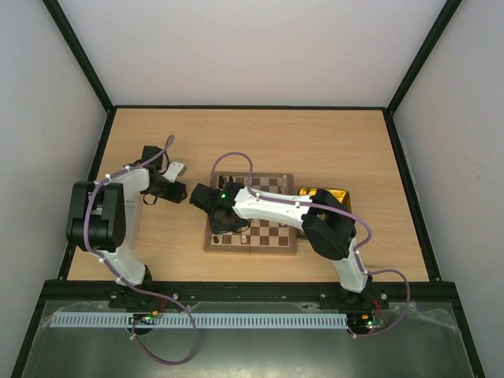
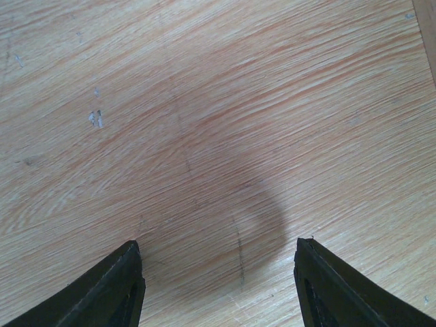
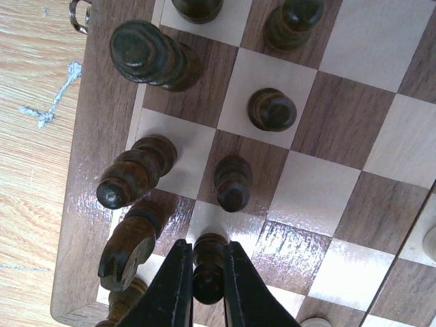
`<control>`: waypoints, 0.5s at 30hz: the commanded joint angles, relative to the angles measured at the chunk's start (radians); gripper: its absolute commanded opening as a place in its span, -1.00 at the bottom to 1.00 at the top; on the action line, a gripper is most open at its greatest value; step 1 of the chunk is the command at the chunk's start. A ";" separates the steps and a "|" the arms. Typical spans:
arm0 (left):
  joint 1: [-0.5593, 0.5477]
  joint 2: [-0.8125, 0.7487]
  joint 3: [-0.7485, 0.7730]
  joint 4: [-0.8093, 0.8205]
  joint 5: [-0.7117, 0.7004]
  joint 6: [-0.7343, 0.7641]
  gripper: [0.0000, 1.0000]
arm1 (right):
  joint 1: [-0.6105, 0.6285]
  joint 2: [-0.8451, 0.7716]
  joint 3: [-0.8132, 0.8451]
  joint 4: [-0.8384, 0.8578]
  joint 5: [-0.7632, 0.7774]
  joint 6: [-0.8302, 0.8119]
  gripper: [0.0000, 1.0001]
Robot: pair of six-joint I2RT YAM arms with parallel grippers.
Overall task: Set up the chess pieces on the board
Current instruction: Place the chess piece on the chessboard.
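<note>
The board [image 1: 272, 236] lies in the middle of the table under my right arm. My right gripper [image 3: 208, 253] is shut on a dark pawn [image 3: 208, 272] that stands on a light square near the board's left rim [image 3: 88, 170]. Other dark chess pieces stand close by: two pawns [image 3: 233, 182] [image 3: 271, 109], a bishop [image 3: 133, 172], a knight [image 3: 129, 242] and a tall piece [image 3: 153, 56]. My left gripper [image 2: 218, 242] hangs open over bare tabletop left of the board, with nothing between its fingers.
A yellow tray [image 1: 335, 194] sits against the board's right side, partly hidden by my right arm. A pale piece [image 3: 428, 242] shows at the right edge of the right wrist view. Black frame rails border the table.
</note>
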 commanded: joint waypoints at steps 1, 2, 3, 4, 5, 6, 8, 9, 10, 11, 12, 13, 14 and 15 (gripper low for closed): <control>0.006 -0.014 -0.013 -0.029 0.009 0.011 0.23 | 0.007 0.014 0.034 -0.042 0.030 0.000 -0.84; 0.006 -0.014 -0.013 -0.029 0.010 0.012 0.23 | 0.006 0.014 0.033 -0.042 0.030 0.000 -0.84; 0.006 -0.014 -0.013 -0.028 0.009 0.011 0.23 | 0.006 0.015 0.033 -0.042 0.029 -0.001 -0.84; 0.006 -0.013 -0.014 -0.028 0.010 0.011 0.23 | 0.007 0.016 0.032 -0.043 0.030 0.000 -0.84; 0.006 -0.014 -0.014 -0.028 0.009 0.012 0.23 | 0.007 0.015 0.032 -0.043 0.030 0.000 -0.83; 0.006 -0.012 -0.013 -0.029 0.009 0.012 0.23 | 0.007 0.014 0.032 -0.043 0.030 0.001 -0.82; 0.006 -0.012 -0.013 -0.029 0.011 0.011 0.23 | 0.007 0.014 0.032 -0.044 0.032 0.000 -0.79; 0.006 -0.011 -0.014 -0.028 0.010 0.012 0.23 | 0.006 0.014 0.031 -0.042 0.032 0.000 -0.78; 0.006 -0.011 -0.012 -0.029 0.011 0.011 0.23 | 0.006 0.013 0.028 -0.042 0.032 0.001 -0.77; 0.006 -0.011 -0.011 -0.029 0.011 0.012 0.23 | 0.007 0.013 0.027 -0.042 0.032 0.002 -0.77; 0.006 -0.011 -0.011 -0.029 0.011 0.011 0.23 | 0.007 0.011 0.025 -0.041 0.032 0.000 -0.76; 0.006 -0.009 -0.011 -0.029 0.010 0.011 0.23 | 0.007 0.010 0.024 -0.041 0.033 0.001 -0.75; 0.006 -0.009 -0.011 -0.029 0.010 0.011 0.23 | 0.007 0.009 0.023 -0.040 0.033 0.001 -0.75; 0.006 -0.008 -0.011 -0.029 0.009 0.011 0.23 | 0.007 0.008 0.022 -0.038 0.032 0.001 -0.75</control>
